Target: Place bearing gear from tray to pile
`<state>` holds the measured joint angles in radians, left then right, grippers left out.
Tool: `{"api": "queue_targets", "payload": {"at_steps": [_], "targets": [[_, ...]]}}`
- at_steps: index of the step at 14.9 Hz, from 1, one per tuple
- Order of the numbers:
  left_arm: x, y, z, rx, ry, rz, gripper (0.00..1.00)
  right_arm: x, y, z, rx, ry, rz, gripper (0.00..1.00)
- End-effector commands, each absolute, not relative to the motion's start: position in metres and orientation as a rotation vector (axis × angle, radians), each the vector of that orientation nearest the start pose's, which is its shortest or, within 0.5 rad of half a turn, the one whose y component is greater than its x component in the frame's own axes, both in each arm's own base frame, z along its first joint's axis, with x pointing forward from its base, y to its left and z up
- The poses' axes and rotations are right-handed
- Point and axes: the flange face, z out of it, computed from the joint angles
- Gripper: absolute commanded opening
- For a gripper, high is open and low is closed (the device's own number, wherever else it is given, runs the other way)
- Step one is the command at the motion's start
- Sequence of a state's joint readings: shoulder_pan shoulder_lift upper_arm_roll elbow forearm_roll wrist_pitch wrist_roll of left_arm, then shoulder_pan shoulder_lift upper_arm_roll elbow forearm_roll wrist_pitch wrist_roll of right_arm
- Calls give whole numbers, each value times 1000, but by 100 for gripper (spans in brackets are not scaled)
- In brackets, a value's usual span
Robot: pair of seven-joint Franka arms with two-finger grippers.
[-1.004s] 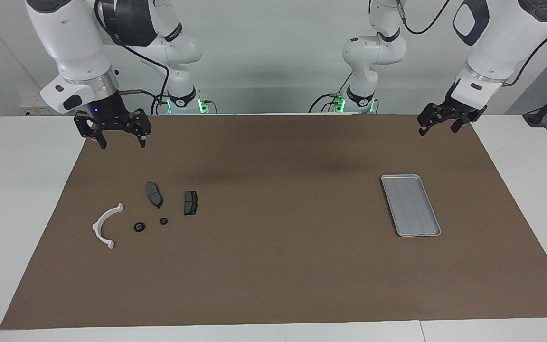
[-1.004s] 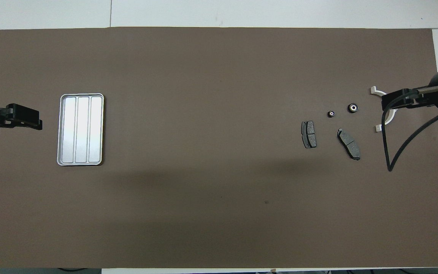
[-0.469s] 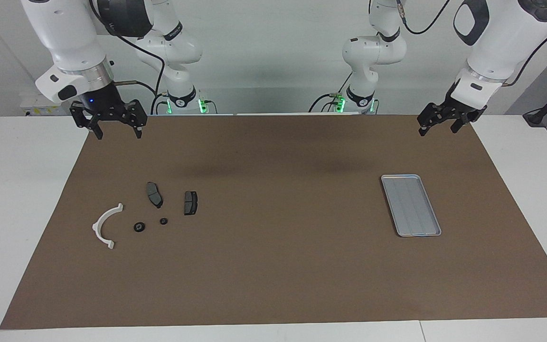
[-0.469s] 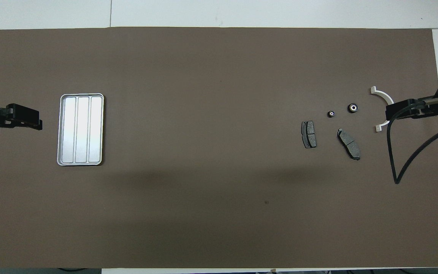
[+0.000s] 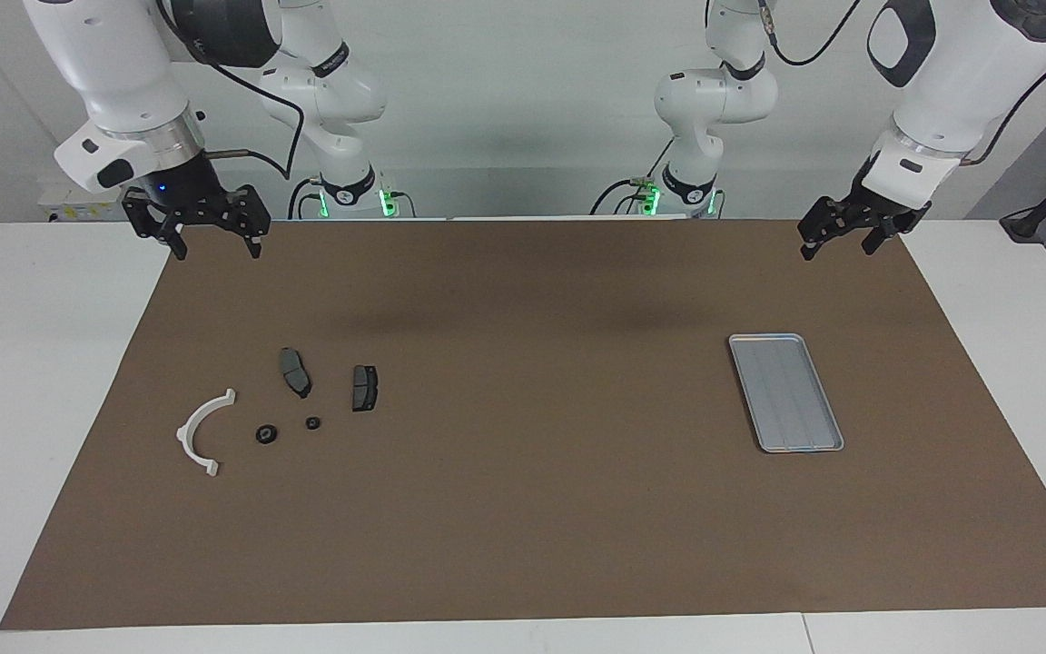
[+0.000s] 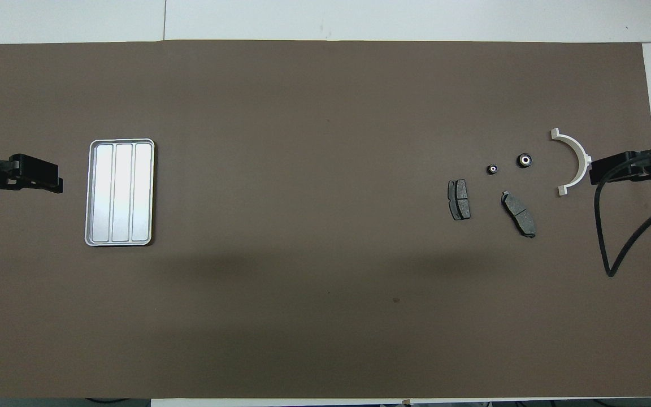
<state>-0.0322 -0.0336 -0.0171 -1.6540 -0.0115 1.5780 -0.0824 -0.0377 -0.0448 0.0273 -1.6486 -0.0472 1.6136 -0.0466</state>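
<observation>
Both bearing gears (image 5: 266, 434) stayed on the mat; right claw (image 5: 214, 247) rose, empty.

A wide stretch of bare brown mat (image 5: 541, 381) is lying open between the tray (image 5: 785, 391) toward the left arm's end and the pile toward the right arm's end, giving a gripper free passage. The tray is sitting alone with bare mat all around it. The white half-ring bracket (image 5: 201, 430), two small bearing gears (image 5: 266, 434) and two brake pads (image 5: 295, 371) are lying near one another, with only narrow gaps between them.
</observation>
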Motion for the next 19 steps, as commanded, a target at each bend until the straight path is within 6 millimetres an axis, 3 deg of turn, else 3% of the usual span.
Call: {"api": "queue_targets", "payload": {"at_steps": [1, 19], "targets": [[539, -26, 607, -3137, -51, 60, 100, 536, -16, 617, -3183, -68, -4, 100], [539, -26, 607, -3137, -51, 60, 100, 532, 0, 618, -3122, -6, 29, 100]]}}
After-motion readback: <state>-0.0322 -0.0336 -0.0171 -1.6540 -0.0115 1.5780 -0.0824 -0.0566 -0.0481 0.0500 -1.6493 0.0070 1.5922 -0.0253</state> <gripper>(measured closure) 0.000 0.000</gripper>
